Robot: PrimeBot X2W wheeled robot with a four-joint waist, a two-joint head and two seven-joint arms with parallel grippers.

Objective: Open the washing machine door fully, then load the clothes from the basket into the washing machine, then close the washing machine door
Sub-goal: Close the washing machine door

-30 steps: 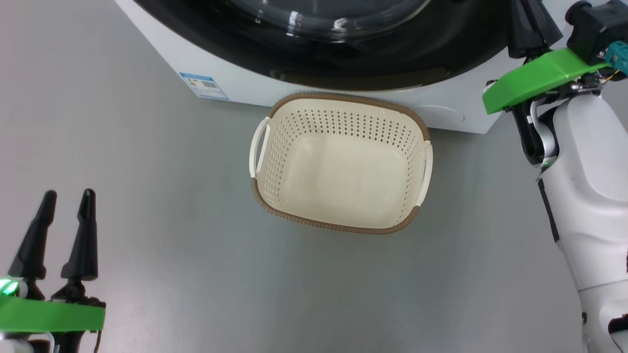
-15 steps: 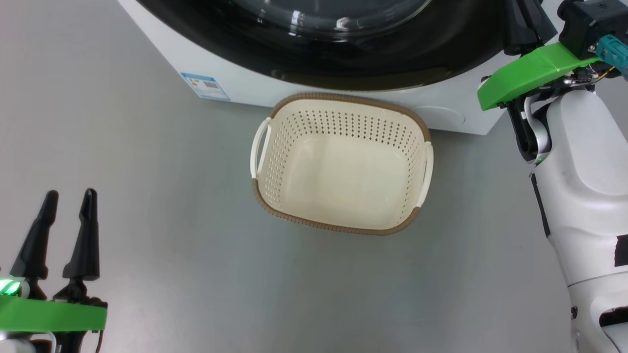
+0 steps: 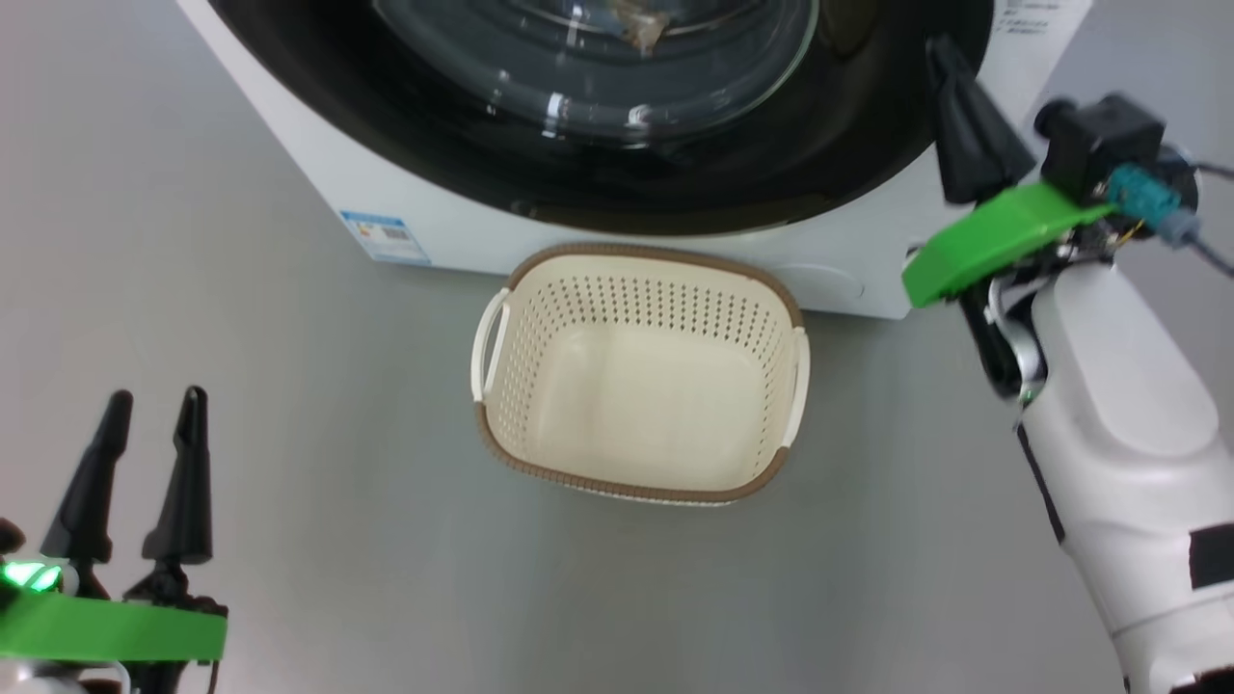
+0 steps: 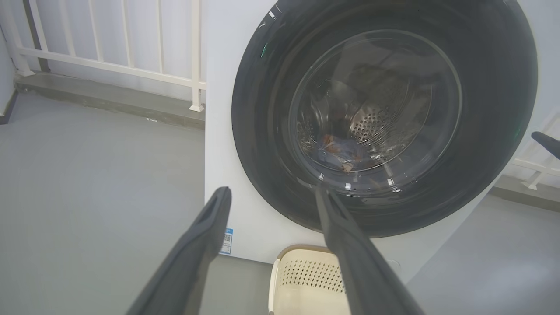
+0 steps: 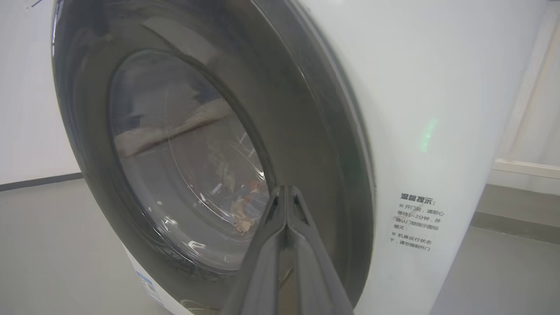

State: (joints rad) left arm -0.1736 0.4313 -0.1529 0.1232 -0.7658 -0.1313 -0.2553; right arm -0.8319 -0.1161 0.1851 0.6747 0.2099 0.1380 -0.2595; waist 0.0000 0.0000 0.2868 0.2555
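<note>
- The washing machine [image 4: 218, 109], a white front-loader, stands on the grey floor.
- The washing machine door [image 4: 494, 109] sits shut against the machine's front.
- The basket [image 3: 636, 301] rests on the floor just before the machine.
- The clothes [image 4: 341, 151] lie in the drum, behind the door's glass.
- The left gripper [image 3: 154, 405] hangs spread wide, gripping nothing.
- The right gripper [image 5: 286, 189], fingers pressed together on nothing, points at the door's black rim.

Soft, even light falls across the grey floor [image 3: 289, 386], leaving only a faint shadow under the basket [image 3: 656, 253]. Small white glints dot the glass of the washing machine door [image 3: 598, 106]. A green lamp [image 3: 29, 575] glows at lower left, and a green patch tints the side of the washing machine [image 5: 431, 133]. The right wrist view is hazy, with the right gripper [image 5: 286, 189] out of focus up close.
</note>
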